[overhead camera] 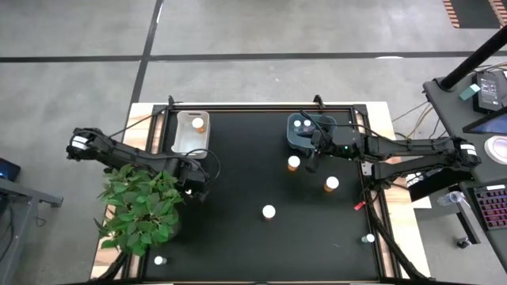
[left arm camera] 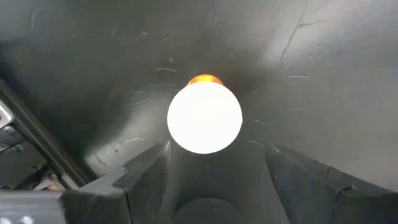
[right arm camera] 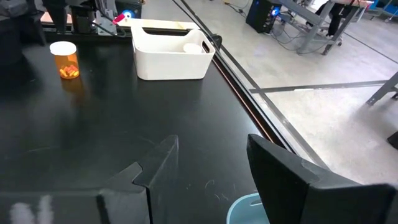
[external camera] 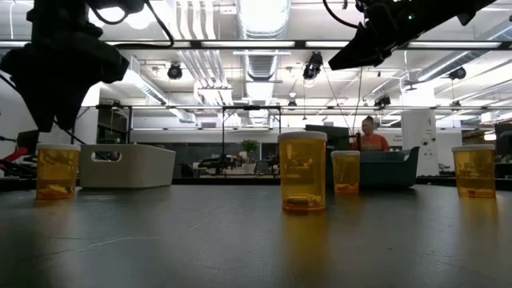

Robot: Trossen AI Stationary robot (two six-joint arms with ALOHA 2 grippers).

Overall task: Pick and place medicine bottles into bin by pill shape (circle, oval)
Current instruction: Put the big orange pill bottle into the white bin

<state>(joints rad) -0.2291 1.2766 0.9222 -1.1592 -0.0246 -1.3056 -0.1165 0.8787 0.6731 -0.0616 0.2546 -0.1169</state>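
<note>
High view: black table (overhead camera: 238,237). White bin (overhead camera: 190,132) at about 11 o'clock from table centre, one orange bottle (overhead camera: 198,124) inside. Blue-grey bin (overhead camera: 305,131) at about 1 o'clock, two white-capped bottles (overhead camera: 302,123) inside. Loose bottles on the mat: one (overhead camera: 294,163) just below the blue-grey bin, one (overhead camera: 331,184) at its 4 o'clock, one (overhead camera: 268,211) near centre, small pale ones at the near edge, 7 o'clock (overhead camera: 159,260) and 4 o'clock (overhead camera: 369,237). Potted plant (overhead camera: 141,204) at the left edge. Left gripper (overhead camera: 195,184) beside the plant, at 6 o'clock from the white bin. Right gripper (overhead camera: 315,149) over the near rim of the blue-grey bin.

Low view: four amber bottles stand upright; nearest one (external camera: 302,171) at centre.

Left wrist view: left gripper (left arm camera: 217,165) hangs straight above a white-capped amber bottle (left arm camera: 204,117); fingers spread wide, either side of the cap, not touching.

Right wrist view: right gripper (right arm camera: 211,163) fingers wide apart, holding nothing; blue-grey bin rim (right arm camera: 244,210) below; white bin (right arm camera: 171,51) and an amber bottle (right arm camera: 64,60) across the table.
</note>
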